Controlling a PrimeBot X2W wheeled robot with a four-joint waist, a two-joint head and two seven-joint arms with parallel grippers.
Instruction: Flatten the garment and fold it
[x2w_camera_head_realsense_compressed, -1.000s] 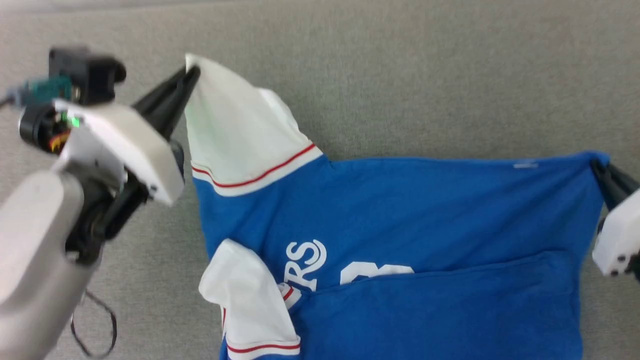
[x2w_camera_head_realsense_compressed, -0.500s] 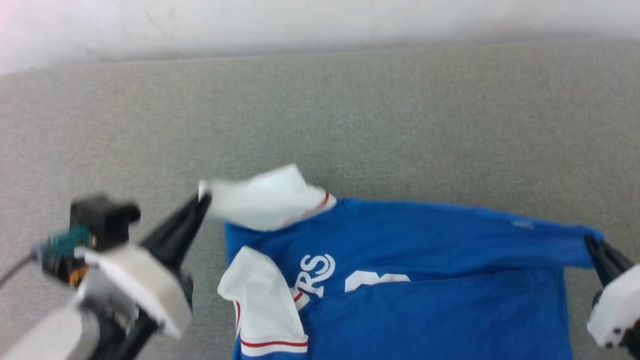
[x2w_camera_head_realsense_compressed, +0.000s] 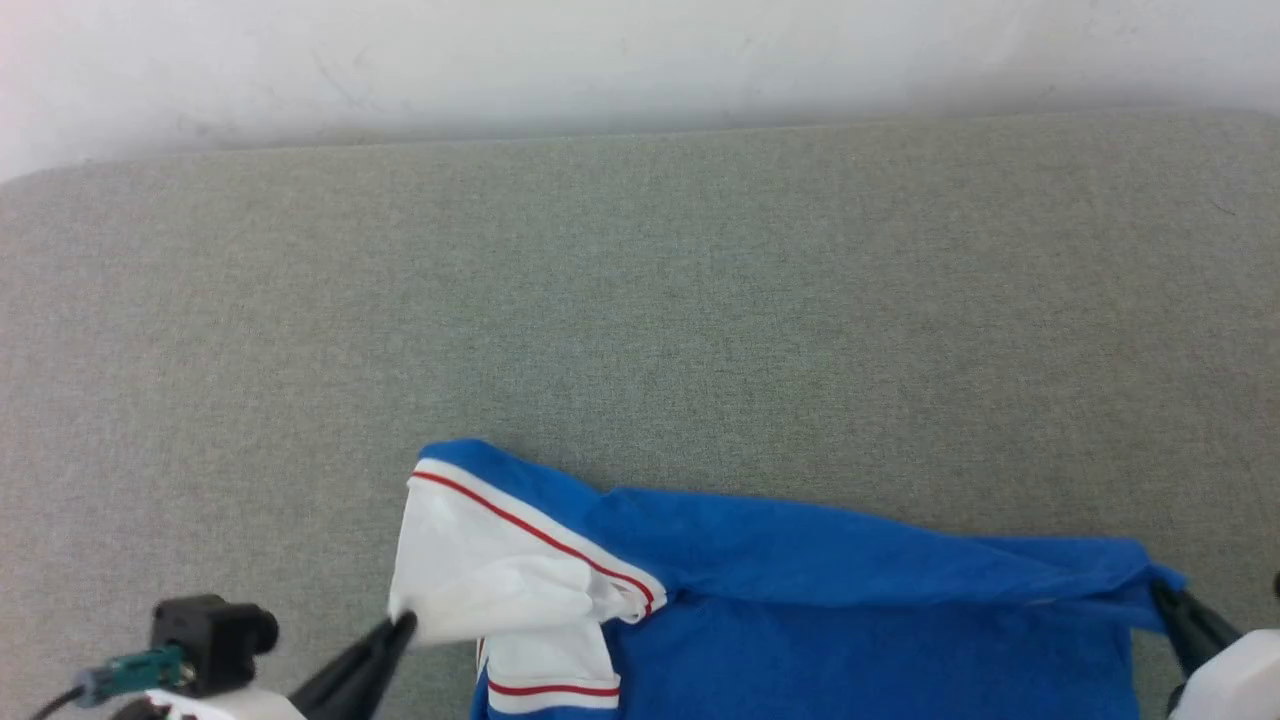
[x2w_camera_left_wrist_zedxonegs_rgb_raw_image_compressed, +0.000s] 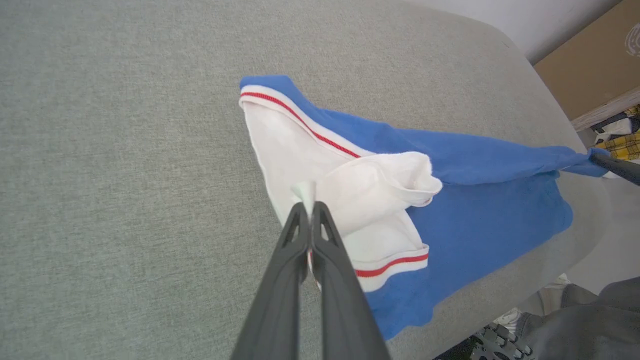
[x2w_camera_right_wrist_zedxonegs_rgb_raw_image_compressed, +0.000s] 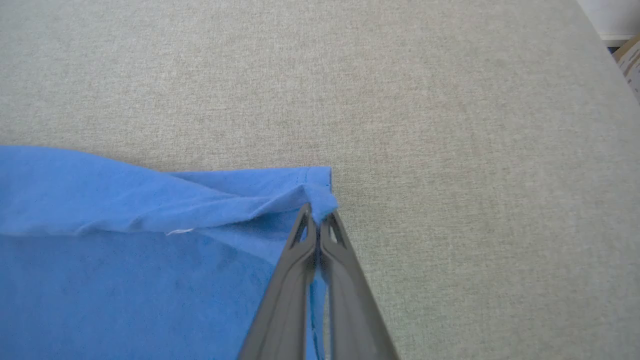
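Now left pincer (x2w_camera_left_wrist_zedxonegs_rgb_raw_image_compressed: 310, 207), right pincer (x2w_camera_right_wrist_zedxonegs_rgb_raw_image_compressed: 317, 212) tight on garment (x2w_camera_head_realsense_compressed: 850, 650); grey cushion (x2w_camera_head_realsense_compressed: 640, 300) underneath, cardboard box (x2w_camera_left_wrist_zedxonegs_rgb_raw_image_compressed: 590, 65) beyond.

Matt jersey garment (x2w_camera_head_realsense_compressed: 850, 660) on coarse woven table (x2w_camera_head_realsense_compressed: 640, 300).

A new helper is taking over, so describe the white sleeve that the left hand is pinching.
On the grey table, a blue shirt lies along the near edge. At its left end, the upper white sleeve folds over, its tip pinched by the shut left hand. The lower sleeve beneath it lies flat and untouched.
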